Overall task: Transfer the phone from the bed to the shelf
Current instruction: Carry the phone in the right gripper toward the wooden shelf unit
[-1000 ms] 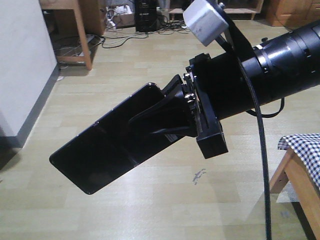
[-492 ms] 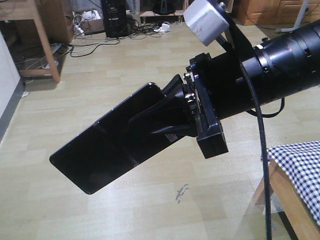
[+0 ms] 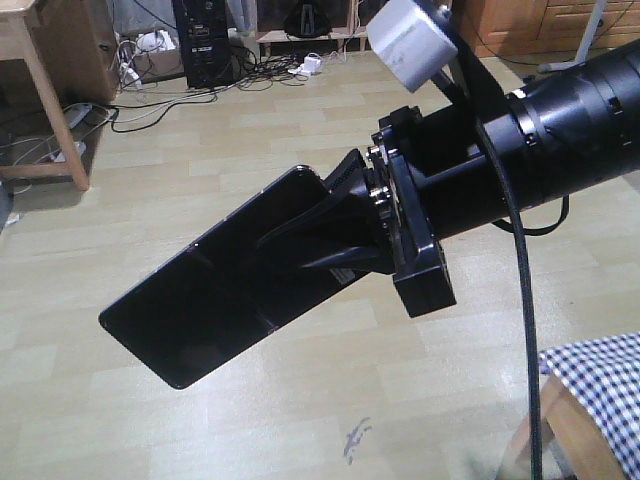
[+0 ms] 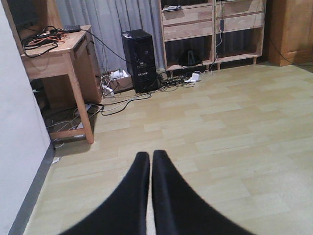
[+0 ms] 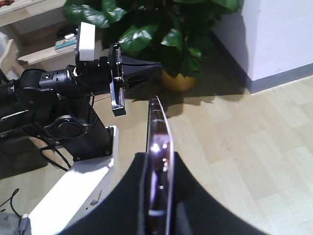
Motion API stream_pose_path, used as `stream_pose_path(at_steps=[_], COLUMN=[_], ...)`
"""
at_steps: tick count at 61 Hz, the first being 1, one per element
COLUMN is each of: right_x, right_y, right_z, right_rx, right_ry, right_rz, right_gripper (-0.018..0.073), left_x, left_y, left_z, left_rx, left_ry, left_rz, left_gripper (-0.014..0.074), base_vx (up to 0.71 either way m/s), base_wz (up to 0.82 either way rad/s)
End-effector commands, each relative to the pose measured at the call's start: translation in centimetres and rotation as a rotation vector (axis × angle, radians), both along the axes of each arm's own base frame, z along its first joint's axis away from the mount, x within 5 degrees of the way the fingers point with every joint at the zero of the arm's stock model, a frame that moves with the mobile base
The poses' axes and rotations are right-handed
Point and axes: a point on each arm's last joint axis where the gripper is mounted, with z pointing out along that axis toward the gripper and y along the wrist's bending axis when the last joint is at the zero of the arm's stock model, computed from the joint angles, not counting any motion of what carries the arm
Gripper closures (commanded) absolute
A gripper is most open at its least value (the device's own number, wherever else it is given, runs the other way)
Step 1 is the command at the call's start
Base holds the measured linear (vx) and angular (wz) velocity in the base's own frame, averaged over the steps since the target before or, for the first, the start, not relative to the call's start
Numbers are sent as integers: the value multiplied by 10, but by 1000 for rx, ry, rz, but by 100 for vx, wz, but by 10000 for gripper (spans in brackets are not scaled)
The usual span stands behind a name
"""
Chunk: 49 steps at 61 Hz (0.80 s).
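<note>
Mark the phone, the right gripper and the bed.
phone [image 3: 200,300]: front view, on its glossy black face.
right gripper [image 5: 158,161]: right wrist view, midway between the fingertips clamping the phone's edge.
bed [image 3: 600,385]: front view, on its checked cloth.

right arm [image 3: 560,120]: comes in from the right, tilted slightly down | right gripper [image 3: 300,215]: clamped on phone [image 3: 210,300], a finger on each face | left arm [image 5: 44,81]: stretched out level | left gripper [image 4: 150,156]: fingertips pressed together, nothing between them
</note>
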Motion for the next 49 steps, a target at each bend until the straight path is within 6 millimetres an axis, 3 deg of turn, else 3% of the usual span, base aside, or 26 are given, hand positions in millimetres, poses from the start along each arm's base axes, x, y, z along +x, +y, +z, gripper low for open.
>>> stream_pose_path(at_steps=[1,49], right_x=[-15,-15], right_y=[-2,-2], right_z=[23,23], right_rx=[93,93], right_ry=[-9,-9], right_rz=[50,50], right_gripper=[562,562], left_x=[-1,-1], left_y=[0,0], left_z=[15,15], left_rx=[-8,-8], left_ry=[-107,-107], left_rz=[0,0], left_gripper=[595,595], base_vx=[38,40], base_wz=[-4,-10])
